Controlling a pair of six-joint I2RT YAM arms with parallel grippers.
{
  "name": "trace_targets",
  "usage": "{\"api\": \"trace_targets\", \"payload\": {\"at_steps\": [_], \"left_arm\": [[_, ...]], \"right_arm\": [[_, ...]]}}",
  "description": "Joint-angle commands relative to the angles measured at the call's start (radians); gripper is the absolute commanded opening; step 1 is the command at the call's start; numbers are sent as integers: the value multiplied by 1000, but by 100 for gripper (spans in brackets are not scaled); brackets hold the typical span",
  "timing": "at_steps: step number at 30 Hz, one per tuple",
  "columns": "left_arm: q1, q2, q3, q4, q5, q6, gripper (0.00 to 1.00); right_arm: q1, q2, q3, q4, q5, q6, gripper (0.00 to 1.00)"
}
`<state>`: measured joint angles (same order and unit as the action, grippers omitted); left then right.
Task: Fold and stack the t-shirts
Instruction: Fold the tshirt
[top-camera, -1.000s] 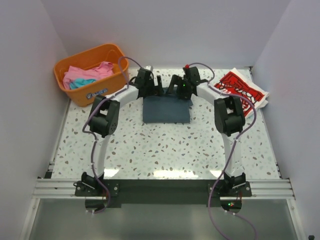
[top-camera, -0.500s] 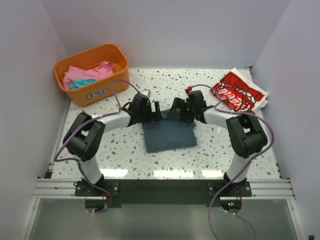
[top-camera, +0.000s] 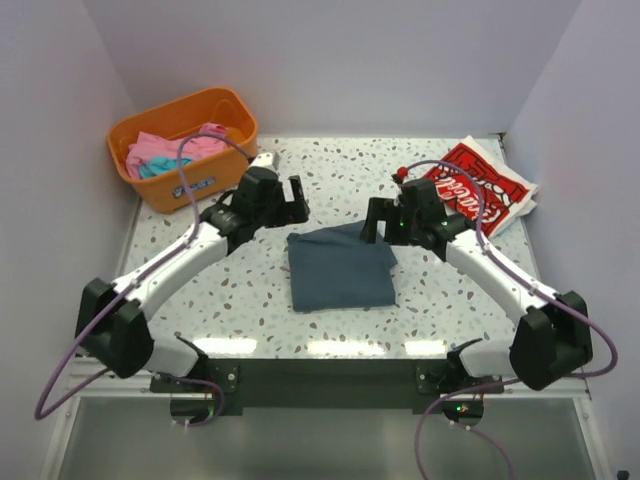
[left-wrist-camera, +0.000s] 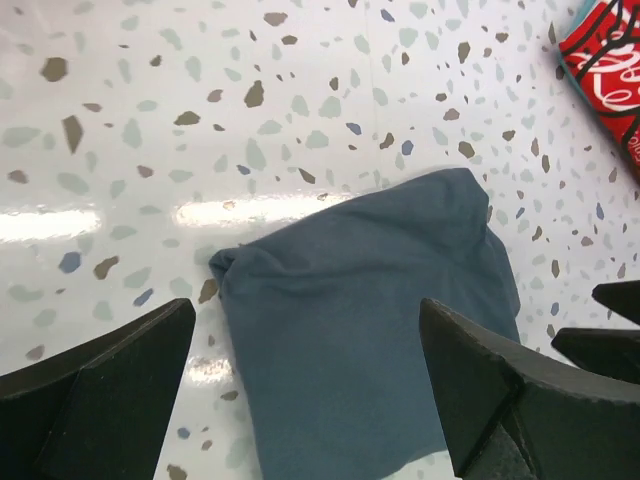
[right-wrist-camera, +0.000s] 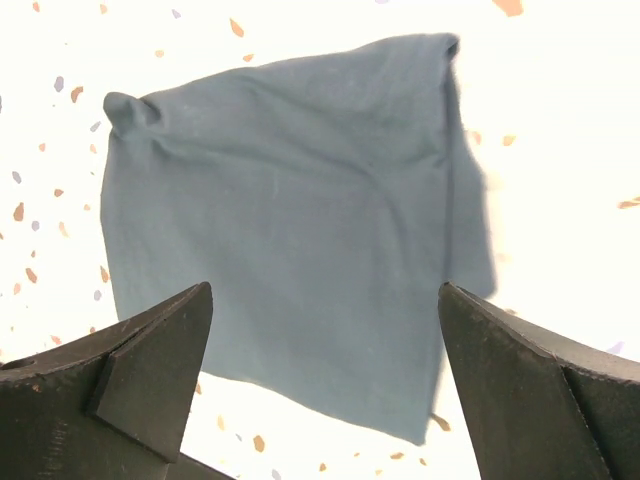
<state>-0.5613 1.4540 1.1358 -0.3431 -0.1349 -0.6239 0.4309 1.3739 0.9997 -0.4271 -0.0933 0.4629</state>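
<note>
Blue shirt (top-camera: 340, 272) is folded to a rough rectangle and lies flat on the table (top-camera: 250, 325). Nothing is on top of it. Its far edge is slightly bunched, with a small pucker at one far corner.

Left gripper (top-camera: 293, 203) is just past the blue shirt's far-left corner, above the tabletop. Jaws are spread wide with nothing between them. In the left wrist view the blue shirt sits framed in the gap, and no contact is visible.

Right gripper (top-camera: 376, 222) is over the blue shirt's far-right corner. Jaws are spread wide and empty. In the right wrist view almost the whole blue shirt shows between the jaws, with the cloth clear of both.

Red shirt (top-camera: 478, 185) with white script is folded, beyond and to the right of the blue shirt, well apart from it.

Basket (top-camera: 128, 128) is beyond and to the left of the blue shirt, well apart. Pink shirt (top-camera: 155, 150) and turquoise shirt (top-camera: 150, 168) are crumpled inside it, with the turquoise mostly under the pink.
</note>
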Motion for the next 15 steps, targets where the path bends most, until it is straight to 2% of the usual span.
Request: {"api": "trace_targets", "payload": {"at_steps": [1,6,9,12,15], "left_arm": [[5,-147,-59,-135,-103,-2,100],[5,-448,-298,-197,-127,-69,100],[6,-596,-384,-290,-149,-103,100],[5,-699,-421,-391,-175,-152,100],[5,-757,-427,-395,-124,-164,100]], "right_arm": [[-4,-52,2,-113,92,-101,99],[-18,68,33,-118,156,-162,99],[-20,143,62,-107,168,-168,98],[-21,237,86,-107,170,-173,94],[-18,287,68,-84,138,-164,91]]}}
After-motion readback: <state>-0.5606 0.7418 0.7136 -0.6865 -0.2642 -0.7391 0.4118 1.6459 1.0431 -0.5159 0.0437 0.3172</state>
